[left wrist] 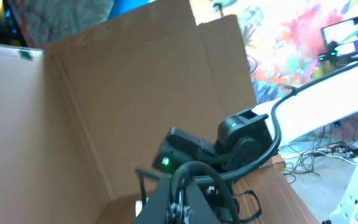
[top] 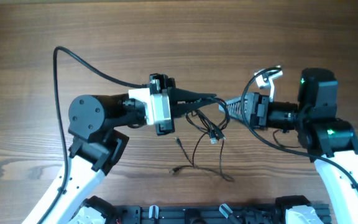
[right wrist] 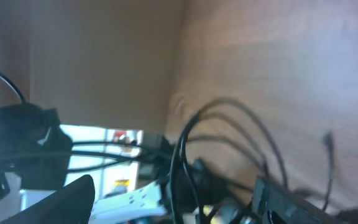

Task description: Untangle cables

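The cables [top: 199, 135] are thin black wires hanging in loose loops above the wooden table [top: 30, 37], with small plug ends lying below them. My left gripper [top: 211, 98] points right and is shut on the upper strands. My right gripper [top: 227, 102] points left, tip to tip with the left one, and is open. In the left wrist view the fingers [left wrist: 182, 208] are pressed together with a wire loop [left wrist: 178, 179] rising from them. The blurred right wrist view shows strands [right wrist: 182, 143] arching over the table.
A thick black arm cable [top: 58, 93] loops over the table's left part. A white clip [top: 267, 76] sits on the right arm. A black rail [top: 191, 214] runs along the front edge. A cardboard wall [left wrist: 135, 81] stands behind the table.
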You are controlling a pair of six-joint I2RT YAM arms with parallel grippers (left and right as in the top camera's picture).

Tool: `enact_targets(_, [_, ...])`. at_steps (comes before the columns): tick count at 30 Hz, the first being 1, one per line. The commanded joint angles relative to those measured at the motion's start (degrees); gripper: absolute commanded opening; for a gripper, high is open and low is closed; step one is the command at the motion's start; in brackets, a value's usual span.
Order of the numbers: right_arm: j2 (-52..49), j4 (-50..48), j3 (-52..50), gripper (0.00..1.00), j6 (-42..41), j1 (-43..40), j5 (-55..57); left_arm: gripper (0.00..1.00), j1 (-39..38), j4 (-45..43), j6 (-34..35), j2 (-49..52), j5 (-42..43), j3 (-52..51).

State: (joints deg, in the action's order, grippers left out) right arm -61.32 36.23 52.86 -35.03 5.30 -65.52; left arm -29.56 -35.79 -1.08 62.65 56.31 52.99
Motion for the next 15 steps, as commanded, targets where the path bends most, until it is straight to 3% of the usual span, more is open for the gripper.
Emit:
enact_targets(1, [-1.68,0.90,0.07,0.84,-1.55,1.88,-2.51,0.04,-2.73,-3.87,0.46,2.16,2.01,0.96])
enact_targets(15, [-7.28,0.79,0.07,0.81,-0.98,5.79,-1.64,0.04,-5.31,-7.74,0.28,3.69,1.99,0.96])
